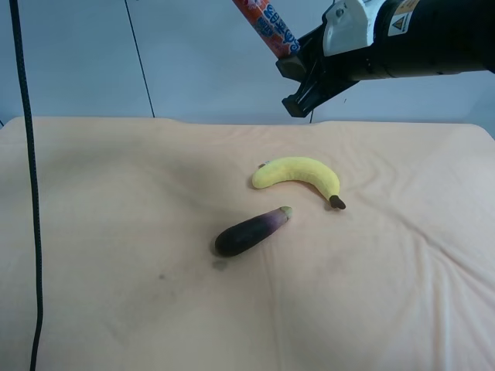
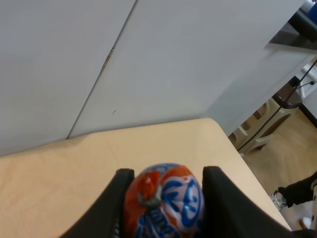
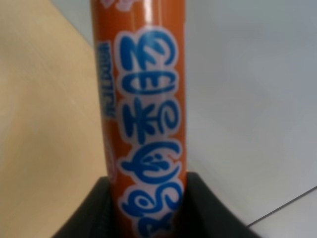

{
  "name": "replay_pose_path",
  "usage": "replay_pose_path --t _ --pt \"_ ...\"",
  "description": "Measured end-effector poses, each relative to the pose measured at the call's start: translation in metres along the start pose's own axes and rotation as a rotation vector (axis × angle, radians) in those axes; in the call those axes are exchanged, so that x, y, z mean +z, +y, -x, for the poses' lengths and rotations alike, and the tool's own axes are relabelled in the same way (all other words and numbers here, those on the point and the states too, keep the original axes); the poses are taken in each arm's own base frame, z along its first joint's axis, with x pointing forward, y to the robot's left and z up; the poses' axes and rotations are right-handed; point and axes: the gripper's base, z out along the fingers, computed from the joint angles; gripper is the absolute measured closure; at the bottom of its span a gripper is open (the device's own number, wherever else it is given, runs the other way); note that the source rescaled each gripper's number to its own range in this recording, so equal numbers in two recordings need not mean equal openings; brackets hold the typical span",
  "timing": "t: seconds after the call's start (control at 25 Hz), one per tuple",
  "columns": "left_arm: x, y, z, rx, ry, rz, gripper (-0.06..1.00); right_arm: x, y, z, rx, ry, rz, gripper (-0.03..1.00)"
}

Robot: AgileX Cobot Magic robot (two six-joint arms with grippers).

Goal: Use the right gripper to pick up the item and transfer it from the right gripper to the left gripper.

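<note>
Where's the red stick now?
The red stick is at the exterior high view's top, above the banana, held by the right gripper; its other end sits in the left gripper.

We see the item [image 1: 272, 28] in orange-red, printed with blue characters outlined in white. The right claw [image 1: 291, 85] is black below a white housing [image 1: 348, 23], and the left claw [image 2: 166, 208] is black too. The banana [image 1: 298, 173] is yellow with a brown tip, the eggplant [image 1: 249, 233] is dark purple, paling toward its stem, and the surface [image 1: 116, 193] is peach.

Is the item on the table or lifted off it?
Lifted: the item sits in the jaws of the right gripper, clear of the table.
</note>
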Motion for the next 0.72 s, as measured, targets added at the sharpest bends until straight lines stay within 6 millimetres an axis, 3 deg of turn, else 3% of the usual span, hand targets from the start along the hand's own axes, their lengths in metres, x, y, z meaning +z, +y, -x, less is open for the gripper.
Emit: replay_pose_path --t 0.72 --pt "0.0000 -0.0002 -0.0003 0.007 0.002 0.001 0.91 0.0000 0.0000 0.0000 0.000 0.000 0.000 0.96"
